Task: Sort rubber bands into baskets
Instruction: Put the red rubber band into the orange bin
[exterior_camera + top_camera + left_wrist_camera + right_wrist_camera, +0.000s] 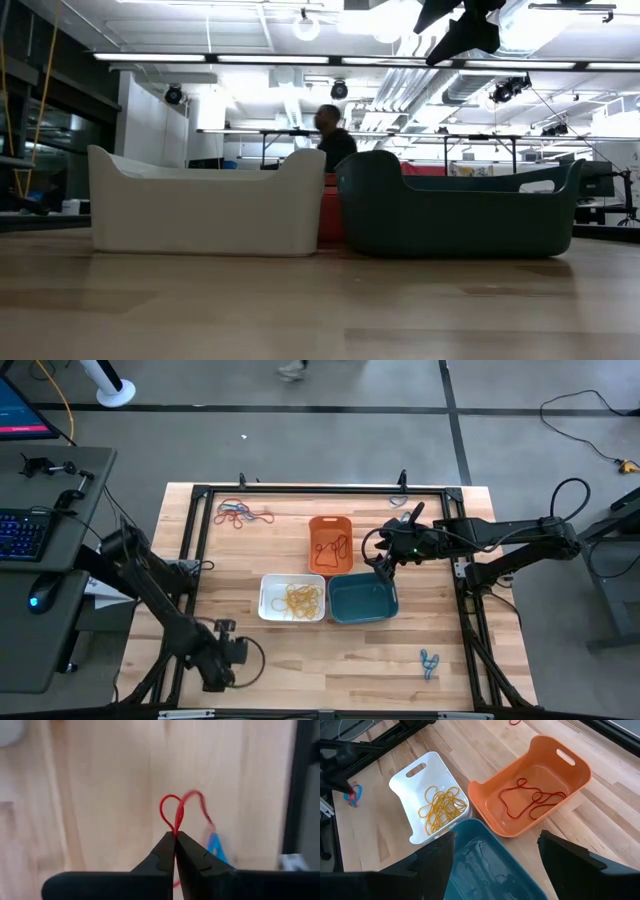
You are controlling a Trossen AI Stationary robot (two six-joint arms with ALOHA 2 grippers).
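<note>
Three baskets sit mid-bench in the high view: the orange basket [330,526] farthest back, the white basket [270,588] in front of it to the left, the teal basket [362,610] touching the white one's right side. Yellow rubber bands [303,598] lie in the white basket and red rubber bands [334,549] in the orange one. A loose heap of mixed bands [241,515] lies near the bench's [300,660] back left corner, and a few blue bands [429,662] near its front right. The right gripper [385,564] hangs over the teal basket's back edge; the left gripper [226,662] is low at the front left.

The low view shows the white basket [205,210] and teal basket [455,215] side by side, a sliver of orange between them, and a person [333,138] in the room behind.

In the left wrist view the left gripper [175,836] is pinched together on a red rubber band [172,810], which loops up from the tips; a blue thing [218,847], perhaps another band, lies blurred beside it.

In the right wrist view the right gripper [495,840] stands wide apart and empty above the teal basket [485,865], with the white basket [415,785] and orange basket [570,767] beyond.
</note>
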